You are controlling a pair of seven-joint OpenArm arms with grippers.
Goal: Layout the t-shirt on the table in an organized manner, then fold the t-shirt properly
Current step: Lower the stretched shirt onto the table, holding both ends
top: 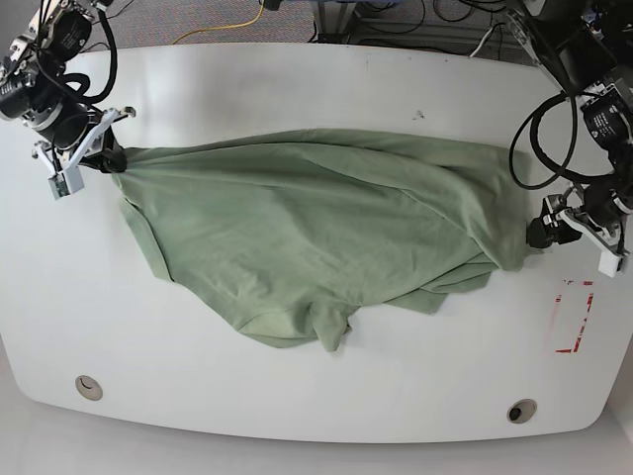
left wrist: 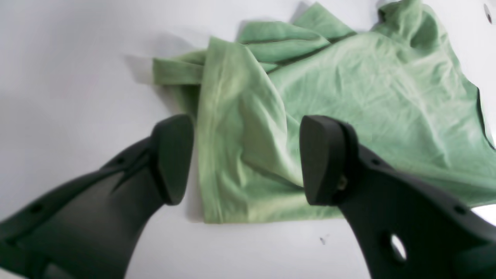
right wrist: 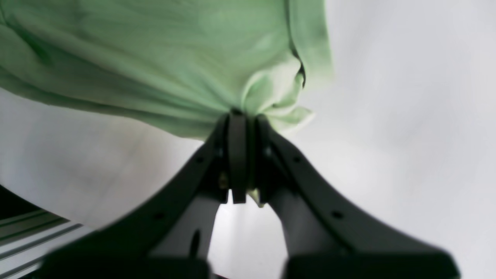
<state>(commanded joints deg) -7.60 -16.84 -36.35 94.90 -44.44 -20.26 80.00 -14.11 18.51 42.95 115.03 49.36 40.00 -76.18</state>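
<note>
I work in a robotics lab: white counter (top: 297,89), grey carpet (top: 188,20), loose cables (top: 415,15) behind

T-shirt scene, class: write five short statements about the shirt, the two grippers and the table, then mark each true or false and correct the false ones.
1. The right gripper is shut on the t-shirt. True.
2. The left gripper is shut on fabric. False: its fingers are apart, over a fold.
3. The t-shirt is neatly folded. False: it lies spread and wrinkled.
4. A red marking lies on the table beside the left gripper. True.
5. The t-shirt is blue. False: it is pale green.
</note>
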